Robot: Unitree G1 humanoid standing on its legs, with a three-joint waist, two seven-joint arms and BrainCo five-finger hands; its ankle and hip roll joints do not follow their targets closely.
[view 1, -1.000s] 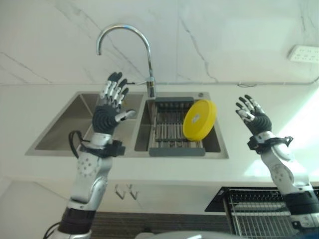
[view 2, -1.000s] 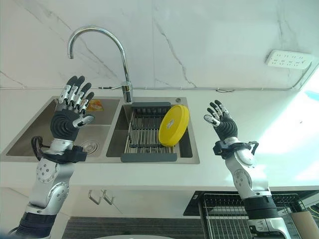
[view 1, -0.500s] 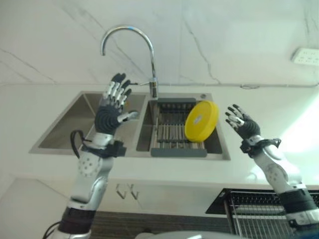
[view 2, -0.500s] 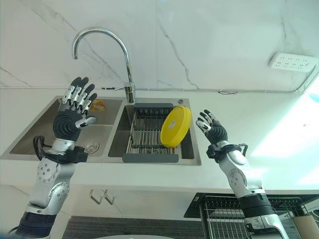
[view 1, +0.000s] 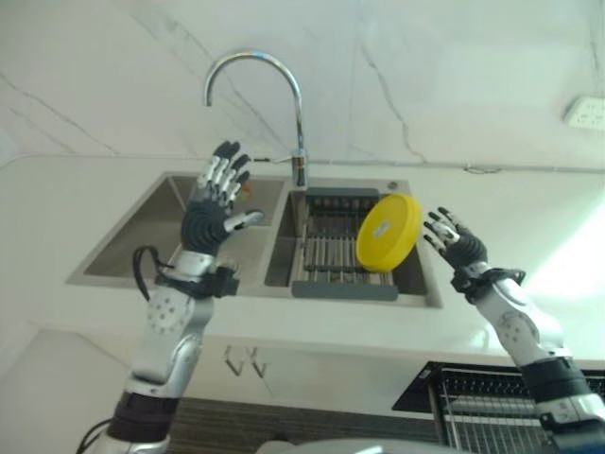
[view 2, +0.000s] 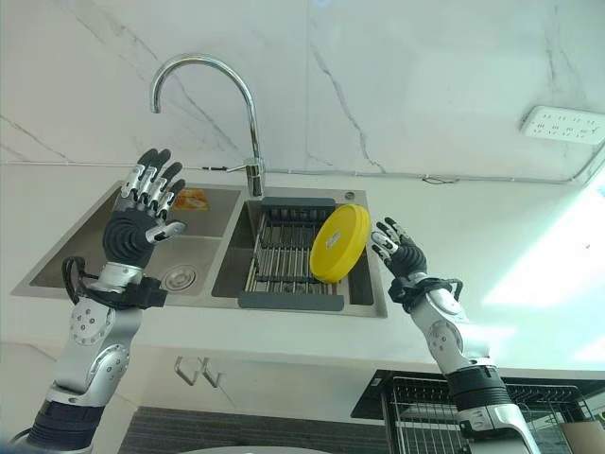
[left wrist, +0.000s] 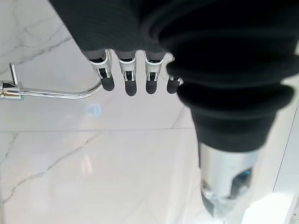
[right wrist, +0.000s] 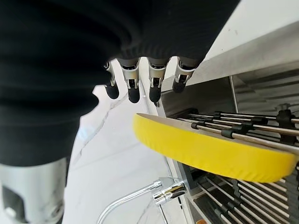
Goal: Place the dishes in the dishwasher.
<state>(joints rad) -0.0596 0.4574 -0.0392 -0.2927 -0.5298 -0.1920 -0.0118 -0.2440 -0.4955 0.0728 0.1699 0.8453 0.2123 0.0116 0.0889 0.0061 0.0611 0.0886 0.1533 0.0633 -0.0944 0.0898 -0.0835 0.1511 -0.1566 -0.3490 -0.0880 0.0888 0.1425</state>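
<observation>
Left eye view showing a white marble wall (view 1: 454, 76) and pale counter (view 1: 529, 203), running left to right. Set into the counter, a double steel sink (view 1: 170, 222); rising at the far edge between the two basins, an arched tap (view 1: 260, 71). Sitting in the right basin, a dark-framed drying rack (view 1: 331, 255) of steel bars, likely there so washed dishes can drain. Leaning on edge against the rack's right side, a yellow plate (view 1: 388, 232), tilted and propped by the bars and so offering its rim to a grasp from the right. Showing at the near right, below the counter, a wire dishwasher basket (view 1: 492, 407), apparently pulled out and waiting to take the plate.

Hanging raised over the left basin, the left hand (view 1: 206, 219), fingers spread and straight, gripping nothing, seemingly parked clear of the work. Hovering just right of the plate, the right hand (view 2: 402, 253), palm turned toward it, fingers straight and fanned wide; right wrist view placing the fingertips (right wrist: 133, 94) just beyond the yellow rim, not touching. Judging by this, reaching for the plate, grasp not yet made; closing on a thin, tilted rim possibly risking a slip along the bars.
</observation>
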